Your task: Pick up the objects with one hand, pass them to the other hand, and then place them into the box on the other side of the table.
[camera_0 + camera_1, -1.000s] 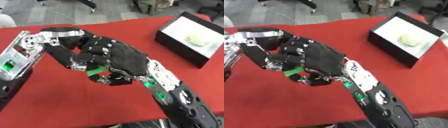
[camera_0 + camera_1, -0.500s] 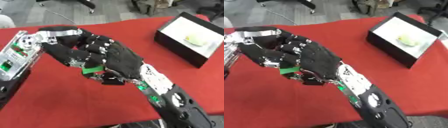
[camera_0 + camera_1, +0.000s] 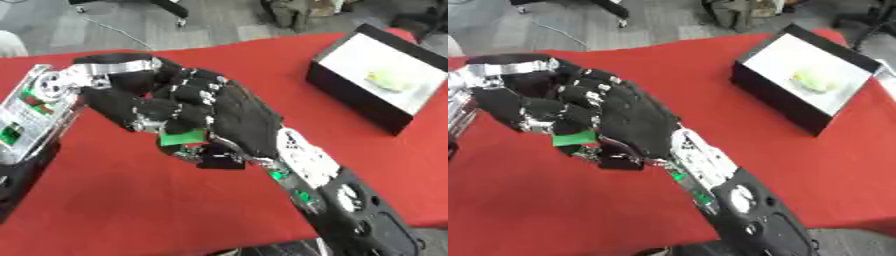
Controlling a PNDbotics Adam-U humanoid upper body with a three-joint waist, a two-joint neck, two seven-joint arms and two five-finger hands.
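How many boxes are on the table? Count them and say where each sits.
1: a black box at the table's far right, holding a pale yellow-green thing. The arms could hide another.

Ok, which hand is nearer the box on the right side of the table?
The right hand. It sits mid-table, left of the box, meeting the left hand around a green object. The left hand lies just beyond it, farther from the box.

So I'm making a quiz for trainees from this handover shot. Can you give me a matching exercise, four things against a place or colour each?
Things:
1. green object
2. box
3. pale yellow-green item
4. tablecloth

Descriptions:
A. red
B. lying inside the box
C. between the left robot hand and right robot hand
D. black walls, at the right

Pairs: 1-C, 2-D, 3-B, 4-A
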